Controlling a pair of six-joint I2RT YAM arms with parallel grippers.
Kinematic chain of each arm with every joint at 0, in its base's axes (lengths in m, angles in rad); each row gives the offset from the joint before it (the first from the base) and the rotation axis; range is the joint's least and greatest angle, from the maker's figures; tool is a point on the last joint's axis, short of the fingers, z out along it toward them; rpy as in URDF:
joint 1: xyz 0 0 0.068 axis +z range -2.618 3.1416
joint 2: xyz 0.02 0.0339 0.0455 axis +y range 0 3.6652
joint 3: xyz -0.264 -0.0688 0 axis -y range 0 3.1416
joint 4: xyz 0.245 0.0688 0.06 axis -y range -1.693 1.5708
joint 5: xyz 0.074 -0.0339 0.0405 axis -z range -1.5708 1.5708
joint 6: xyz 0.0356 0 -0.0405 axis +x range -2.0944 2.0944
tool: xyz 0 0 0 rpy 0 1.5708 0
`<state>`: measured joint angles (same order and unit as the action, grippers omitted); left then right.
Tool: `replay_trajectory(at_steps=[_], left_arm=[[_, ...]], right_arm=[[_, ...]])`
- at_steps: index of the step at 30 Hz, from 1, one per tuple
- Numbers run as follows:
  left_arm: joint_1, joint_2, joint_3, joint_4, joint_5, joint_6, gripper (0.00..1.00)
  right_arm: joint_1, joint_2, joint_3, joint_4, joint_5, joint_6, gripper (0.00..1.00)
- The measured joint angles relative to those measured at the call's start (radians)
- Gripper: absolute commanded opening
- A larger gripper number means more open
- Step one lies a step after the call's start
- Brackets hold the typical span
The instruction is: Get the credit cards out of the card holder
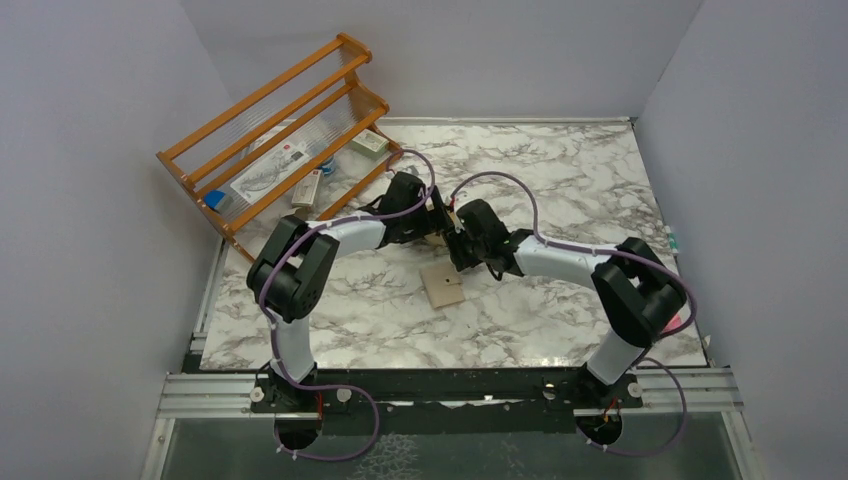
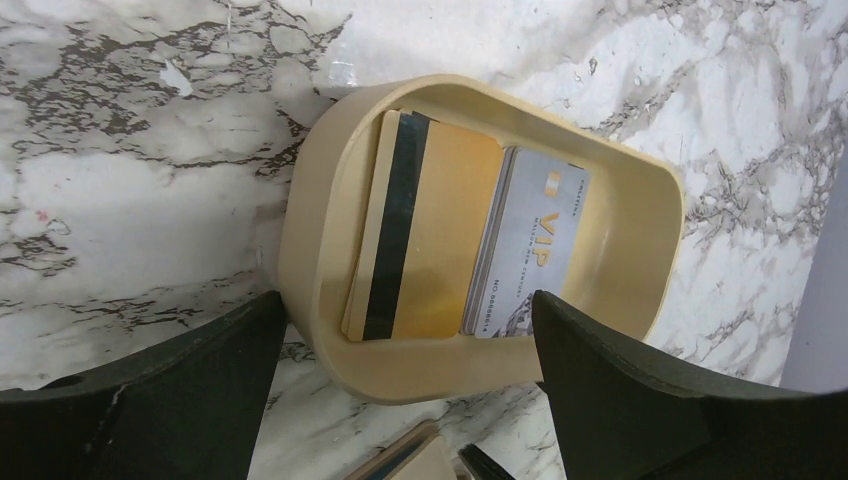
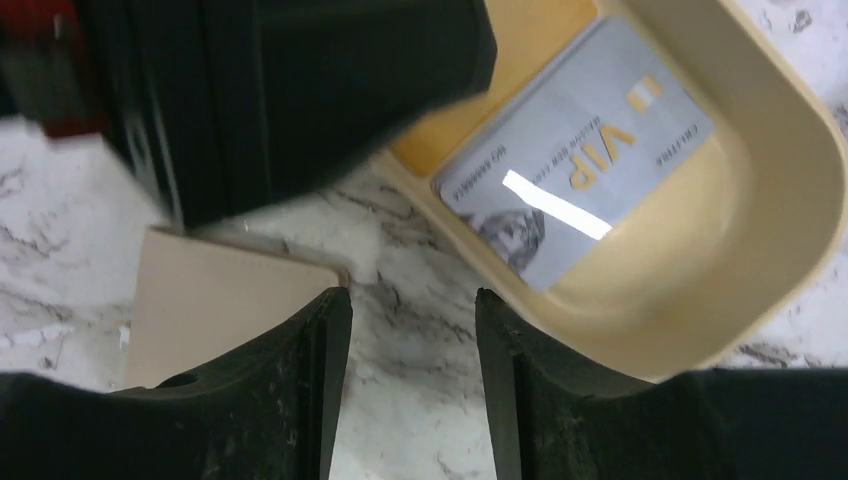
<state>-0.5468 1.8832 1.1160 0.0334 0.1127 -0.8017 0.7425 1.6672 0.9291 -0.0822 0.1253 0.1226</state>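
The tan card holder [image 1: 443, 285] lies shut and flat on the marble table; a corner of it shows in the left wrist view [image 2: 410, 462], and it also shows in the right wrist view [image 3: 220, 300]. The credit cards lie in a cream oval tray [image 2: 450, 375]: a yellow-orange card [image 2: 450, 230] with a dark stripe, on another pale card, and a whitish-blue VIP card [image 2: 530, 250]. My left gripper [image 2: 408, 300] is open and empty, its fingers straddling the tray's near rim. My right gripper [image 3: 412, 295] is open and empty over bare marble between the holder and the tray [image 3: 700, 300].
An orange wooden rack [image 1: 280, 130] with small packets stands at the back left. Grey walls close in the table on three sides. Both arms meet at mid-table and hide the tray in the top view. The left gripper's body [image 3: 300, 90] hangs just above the right fingers.
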Motion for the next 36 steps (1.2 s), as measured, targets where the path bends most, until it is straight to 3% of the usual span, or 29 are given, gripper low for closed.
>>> replay_trajectory(at_steps=[10, 18, 21, 27, 31, 36], left_arm=[[-0.004, 0.056, 0.108, -0.073, -0.047, 0.002, 0.93], [0.032, 0.083, 0.169, -0.115, -0.053, 0.038, 0.93], [0.091, 0.045, 0.122, -0.128, -0.05, 0.054, 0.99], [0.217, -0.156, 0.03, -0.181, -0.05, 0.104, 0.99], [0.203, -0.276, -0.024, -0.166, -0.004, 0.104, 0.99], [0.132, -0.306, -0.16, -0.158, 0.036, 0.06, 0.99]], right_arm=[[-0.09, 0.124, 0.129, 0.032, -0.046, -0.004, 0.53], [-0.133, 0.032, 0.054, 0.068, -0.154, -0.087, 0.57], [-0.133, -0.074, -0.001, 0.076, -0.273, -0.134, 0.59], [-0.114, -0.135, -0.003, 0.068, -0.42, -0.208, 0.63], [-0.063, -0.095, 0.005, 0.019, -0.427, -0.245, 0.64], [0.004, -0.042, 0.014, -0.04, -0.425, -0.272, 0.64]])
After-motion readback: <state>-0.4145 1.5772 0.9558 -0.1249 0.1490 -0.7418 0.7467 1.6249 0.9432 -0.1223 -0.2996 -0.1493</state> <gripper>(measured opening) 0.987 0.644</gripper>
